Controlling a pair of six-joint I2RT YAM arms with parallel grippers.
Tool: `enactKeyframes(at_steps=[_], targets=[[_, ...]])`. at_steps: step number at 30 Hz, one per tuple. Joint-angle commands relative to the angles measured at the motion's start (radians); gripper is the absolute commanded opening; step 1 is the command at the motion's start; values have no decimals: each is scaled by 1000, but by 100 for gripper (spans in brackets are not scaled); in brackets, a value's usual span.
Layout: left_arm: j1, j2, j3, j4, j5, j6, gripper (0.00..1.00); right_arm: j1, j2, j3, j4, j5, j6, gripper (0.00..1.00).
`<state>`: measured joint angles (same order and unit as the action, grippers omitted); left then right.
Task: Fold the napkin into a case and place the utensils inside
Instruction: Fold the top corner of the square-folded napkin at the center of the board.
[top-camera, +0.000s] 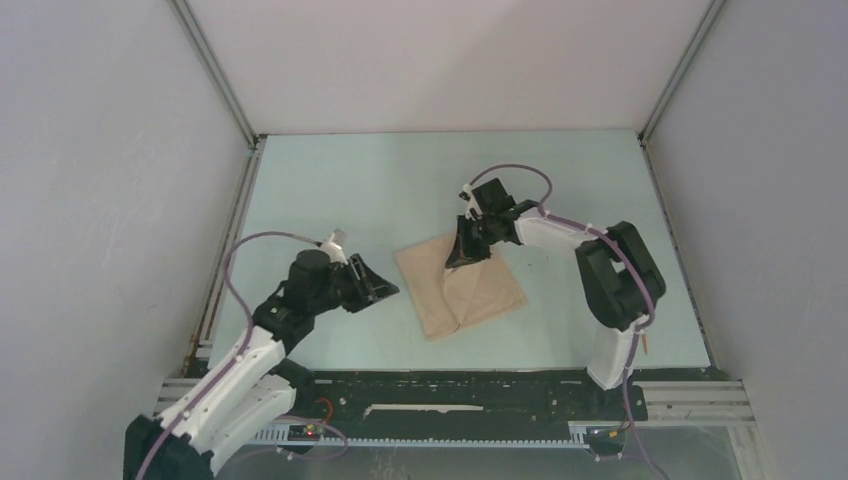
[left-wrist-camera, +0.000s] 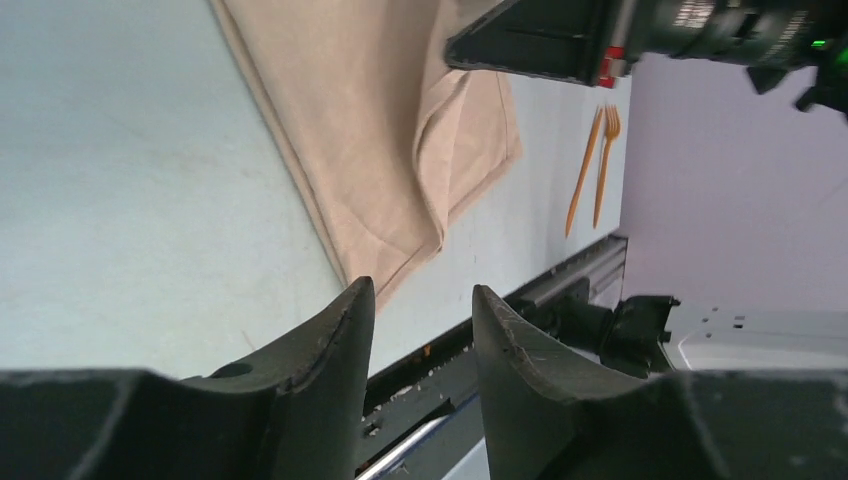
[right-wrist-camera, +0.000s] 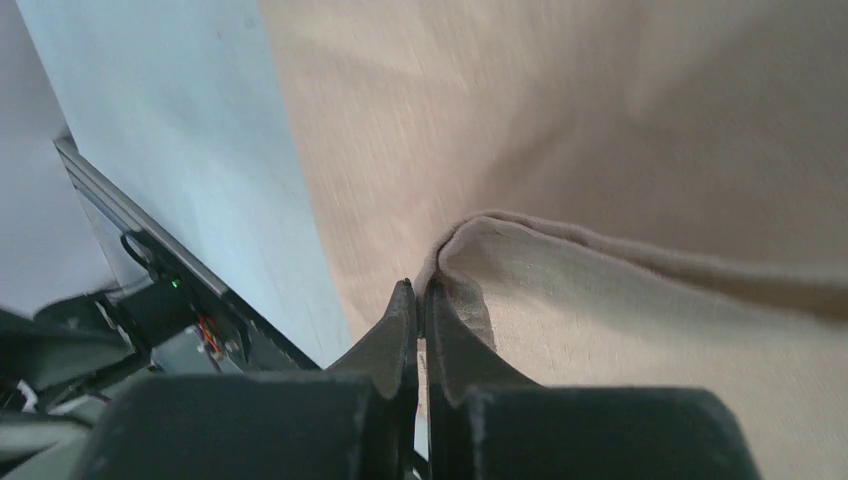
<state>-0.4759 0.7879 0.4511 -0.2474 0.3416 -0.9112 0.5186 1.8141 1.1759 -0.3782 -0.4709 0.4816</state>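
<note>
Jaws of my right gripper (right-wrist-camera: 420, 300) clench a raised fold of the napkin (top-camera: 490, 295); my left gripper (left-wrist-camera: 420, 310) stands parted and empty just left of the napkin; right arm is nearer the fold; utensils (left-wrist-camera: 595, 165) lie side by side beyond the napkin's right edge.

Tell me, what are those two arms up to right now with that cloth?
Left tool open, empty, clear of the napkin. Right tool shut on a napkin fold. Utensils on the table, not yet in. Nothing blocking.
</note>
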Motion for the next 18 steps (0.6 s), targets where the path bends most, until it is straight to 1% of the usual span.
enactKeyframes(at_steps=[1, 4, 6, 9, 11, 15, 18], targets=[[89, -121, 52, -221, -46, 88, 47, 36, 127, 157, 18, -14, 73, 0], [116, -158, 58, -264, -36, 102, 47, 54, 219, 261, -8, -26, 84, 0], [120, -168, 53, -272, -28, 105, 47, 59, 253, 315, -47, -30, 77, 0], [121, -169, 38, -271, -16, 103, 47, 60, 259, 319, -43, -27, 74, 0], [122, -171, 25, -258, -6, 100, 47, 59, 250, 321, -70, -27, 67, 0], [121, -156, 6, -231, 20, 97, 47, 48, 152, 202, -83, 1, 47, 0], [121, -131, -26, -164, 65, 71, 47, 39, 65, 109, -109, 22, 31, 0]])
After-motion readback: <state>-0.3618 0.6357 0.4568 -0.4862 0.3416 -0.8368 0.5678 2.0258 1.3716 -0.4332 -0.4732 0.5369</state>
